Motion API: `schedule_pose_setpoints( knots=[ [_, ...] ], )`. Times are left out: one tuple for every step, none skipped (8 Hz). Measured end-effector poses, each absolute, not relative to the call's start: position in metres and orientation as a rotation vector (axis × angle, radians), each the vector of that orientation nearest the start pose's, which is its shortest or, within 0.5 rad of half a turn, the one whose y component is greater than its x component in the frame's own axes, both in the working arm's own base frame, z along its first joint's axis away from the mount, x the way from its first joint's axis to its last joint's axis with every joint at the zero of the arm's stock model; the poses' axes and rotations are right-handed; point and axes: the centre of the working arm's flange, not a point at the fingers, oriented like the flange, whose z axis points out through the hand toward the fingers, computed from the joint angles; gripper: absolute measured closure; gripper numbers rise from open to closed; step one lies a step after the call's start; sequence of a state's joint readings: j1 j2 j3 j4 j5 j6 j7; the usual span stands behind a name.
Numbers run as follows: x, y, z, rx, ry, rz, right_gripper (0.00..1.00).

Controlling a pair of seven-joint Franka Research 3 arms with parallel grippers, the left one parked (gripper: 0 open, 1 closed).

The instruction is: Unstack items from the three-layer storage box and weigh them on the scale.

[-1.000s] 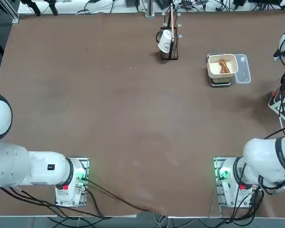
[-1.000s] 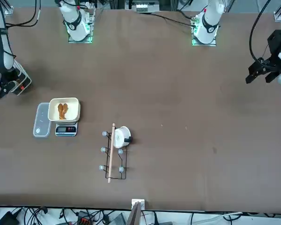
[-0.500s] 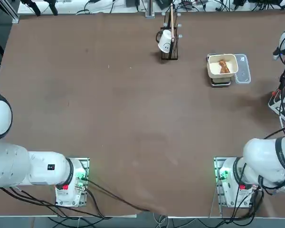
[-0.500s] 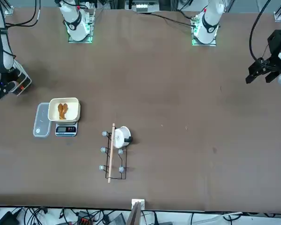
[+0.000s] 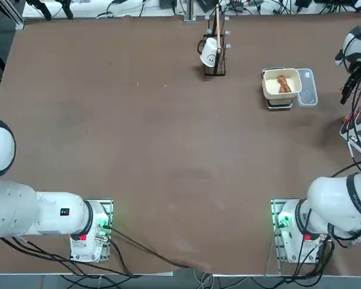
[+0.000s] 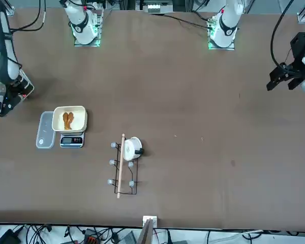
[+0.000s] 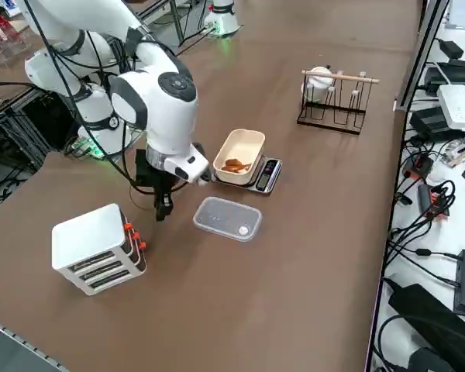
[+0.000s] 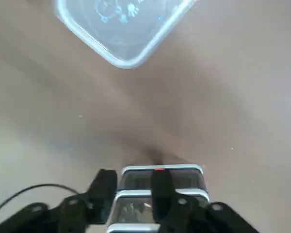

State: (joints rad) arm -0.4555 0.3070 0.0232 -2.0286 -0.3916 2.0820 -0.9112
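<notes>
Holding the right hand (image 8: pixel 134 177) open beside the storage box (image 7: pixel 89 236), likely lining up for a drawer.
Using the brown surface (image 7: pixel 294 294), standing the box apart from the weighing setup, leaving a gap for swinging across; keeping the cream tub (image 7: pixel 252 147) on the scale (image 7: pixel 268 176), apparently for catching food; laying the lid (image 7: pixel 227 218) flat beside it, narrowing the approach; grouping brown pieces (image 7: pixel 234 166) inside the tub, well within its rim.

Brn table (image 7: pixel 310 263): storage box (image 7: pixel 89 240), scale (image 7: pixel 268 177), lid (image 7: pixel 228 218), wire rack (image 7: pixel 333 112).
</notes>
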Motion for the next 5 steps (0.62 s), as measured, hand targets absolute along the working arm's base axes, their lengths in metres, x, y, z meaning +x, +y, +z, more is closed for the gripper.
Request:
schedule_pose_setpoints(
  knots=[
    [0.507, -0.263, 0.262, -2.973, -1.117, 0.656, 0.47],
    [0.504, -0.271, 0.246, -2.982, -1.104, 0.684, 0.46],
    [0.500, -0.277, 0.239, -2.985, -1.099, 0.704, 0.45],
    [0.498, -0.282, 0.238, -2.990, -1.119, 0.731, 0.45],
    [0.495, -0.288, 0.239, -3.005, -1.117, 0.762, 0.45]
  ],
)
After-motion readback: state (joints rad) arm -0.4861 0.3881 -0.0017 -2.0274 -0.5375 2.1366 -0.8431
